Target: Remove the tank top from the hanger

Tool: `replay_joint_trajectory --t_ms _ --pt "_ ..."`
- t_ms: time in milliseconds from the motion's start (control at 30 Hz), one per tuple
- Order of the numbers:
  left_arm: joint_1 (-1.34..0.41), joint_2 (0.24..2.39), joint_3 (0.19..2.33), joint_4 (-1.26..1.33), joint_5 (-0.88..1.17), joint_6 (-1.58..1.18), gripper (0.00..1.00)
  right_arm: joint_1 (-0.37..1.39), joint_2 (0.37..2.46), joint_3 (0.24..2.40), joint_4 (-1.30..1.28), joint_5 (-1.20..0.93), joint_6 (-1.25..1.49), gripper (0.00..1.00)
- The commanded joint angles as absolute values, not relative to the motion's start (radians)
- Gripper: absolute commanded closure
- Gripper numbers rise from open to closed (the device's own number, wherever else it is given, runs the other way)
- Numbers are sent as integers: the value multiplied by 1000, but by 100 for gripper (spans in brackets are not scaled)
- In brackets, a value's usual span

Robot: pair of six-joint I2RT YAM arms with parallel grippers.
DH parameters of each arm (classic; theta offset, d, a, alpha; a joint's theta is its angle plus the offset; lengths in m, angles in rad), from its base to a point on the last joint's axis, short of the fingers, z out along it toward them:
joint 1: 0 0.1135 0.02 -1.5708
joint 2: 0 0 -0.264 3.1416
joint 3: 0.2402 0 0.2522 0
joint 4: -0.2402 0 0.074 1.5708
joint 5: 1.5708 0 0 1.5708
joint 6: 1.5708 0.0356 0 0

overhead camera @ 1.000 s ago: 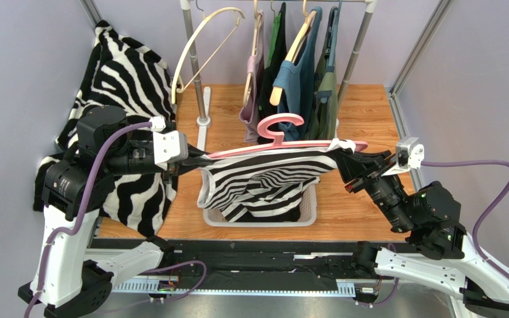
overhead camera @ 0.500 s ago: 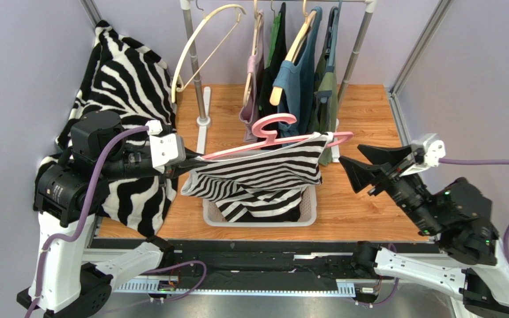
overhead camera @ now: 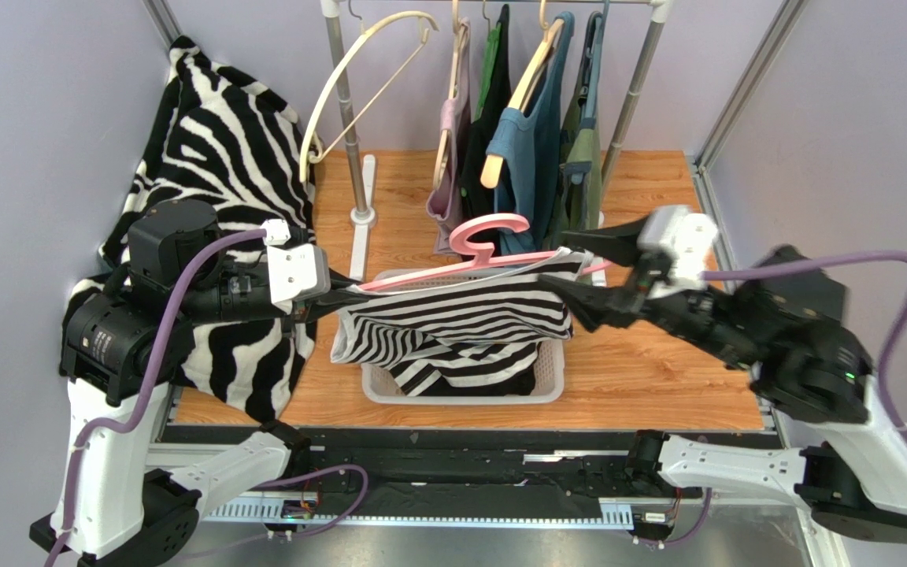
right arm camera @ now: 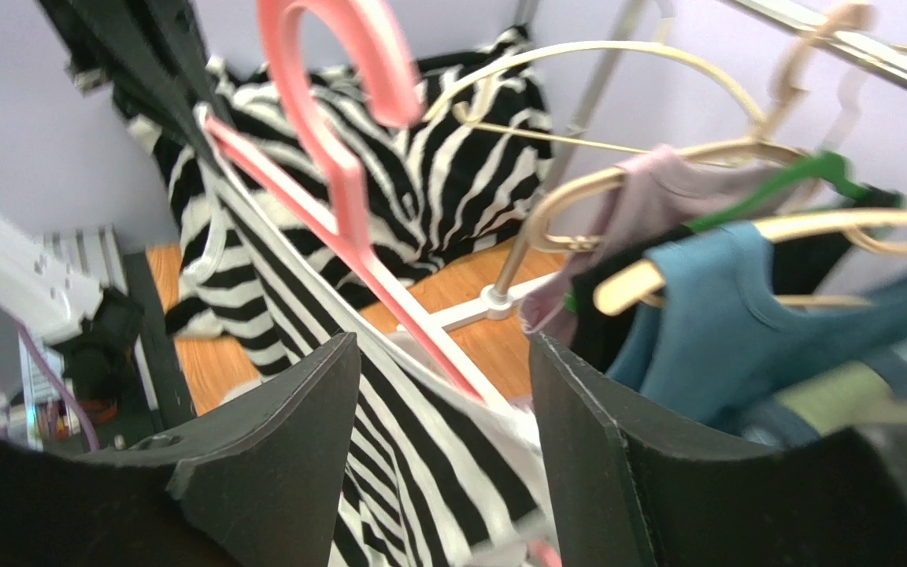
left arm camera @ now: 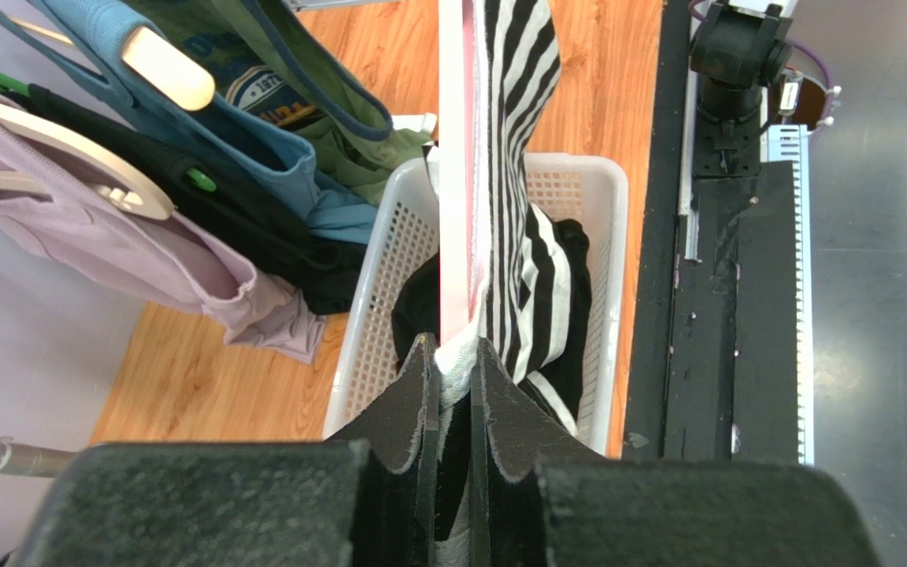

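Observation:
A black-and-white striped tank top [overhead camera: 458, 321] hangs on a pink hanger [overhead camera: 488, 236] above a white basket [overhead camera: 555, 380]. My left gripper [overhead camera: 346, 289] is shut on the hanger's left end, with the top's white strap edge pinched between its fingers. In the left wrist view the left gripper [left arm camera: 455, 354] clamps this, and the hanger [left arm camera: 458, 177] and tank top [left arm camera: 517, 130] run away from it. My right gripper [overhead camera: 583, 278] is open and straddles the hanger's right end. In the right wrist view the striped top [right arm camera: 423, 473] and hanger [right arm camera: 340, 177] lie between its spread jaws [right arm camera: 444, 345], untouched.
A clothes rack [overhead camera: 352, 142] stands behind with several garments [overhead camera: 529, 142] on wooden hangers and an empty cream hanger [overhead camera: 364, 83]. A large zebra-print cloth [overhead camera: 228, 154] is draped at the left. More striped cloth lies inside the basket.
My right gripper let go of the hanger's right end, opened, drew back, then came forward again around that end. The hanger's right side sank slightly. The left gripper kept its hold.

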State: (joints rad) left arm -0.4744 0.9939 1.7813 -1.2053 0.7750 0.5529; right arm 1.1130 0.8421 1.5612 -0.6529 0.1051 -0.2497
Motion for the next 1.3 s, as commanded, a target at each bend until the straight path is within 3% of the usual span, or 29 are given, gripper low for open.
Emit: replay_joint_trajectory --t_ms 0,300,533,1267 --pt "-472 983 1802 -1190 824 580 100 1112 952 1618 -687 -80 -400 41" --pt "-472 977 1801 -1227 844 607 100 1112 992 1614 -643 -129 -492 48" --pt "-472 977 1810 -1250 859 615 100 1114 1012 1597 -641 -130 -489 72" --pt "-574 1046 1898 -1286 847 575 100 1112 1066 1546 -512 -298 -334 92"
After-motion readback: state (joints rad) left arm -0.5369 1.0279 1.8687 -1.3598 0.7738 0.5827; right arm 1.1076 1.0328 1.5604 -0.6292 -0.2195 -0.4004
